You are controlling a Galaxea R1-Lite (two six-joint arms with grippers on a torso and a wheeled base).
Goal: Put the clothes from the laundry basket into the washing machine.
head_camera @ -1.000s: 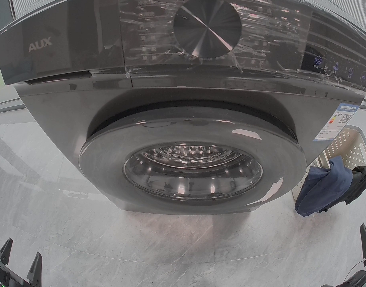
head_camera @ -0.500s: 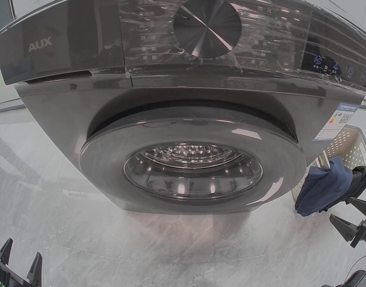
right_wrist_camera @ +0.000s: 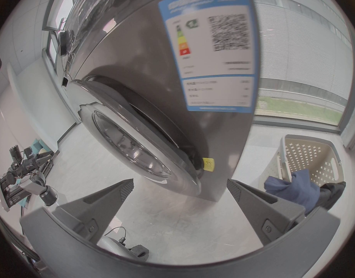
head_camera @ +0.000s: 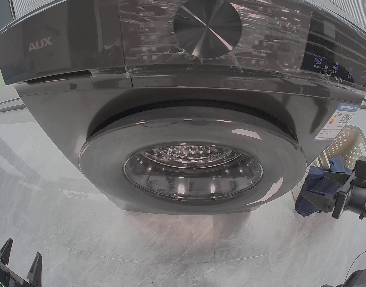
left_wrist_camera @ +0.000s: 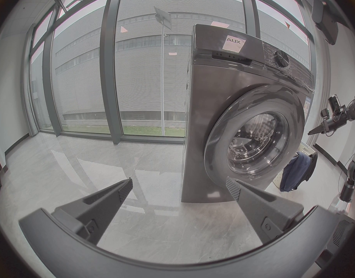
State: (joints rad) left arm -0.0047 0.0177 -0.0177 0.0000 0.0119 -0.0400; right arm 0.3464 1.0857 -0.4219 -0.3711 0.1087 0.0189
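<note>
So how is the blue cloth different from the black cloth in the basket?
The blue cloth shows more and hangs down outside the laundry basket; the black cloth shows less, tucked beside it. The blue cloth lies nearer the washing machine, and the black cloth lies on its far side. Both drape over the basket's front rim.

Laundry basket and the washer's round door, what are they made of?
The laundry basket looks like matte beige plastic, with star-shaped holes moulded through its walls. The door has a glossy grey ring, plastic or painted metal, I cannot tell, around a clear window, probably glass: the dimpled drum shows through it.
</note>
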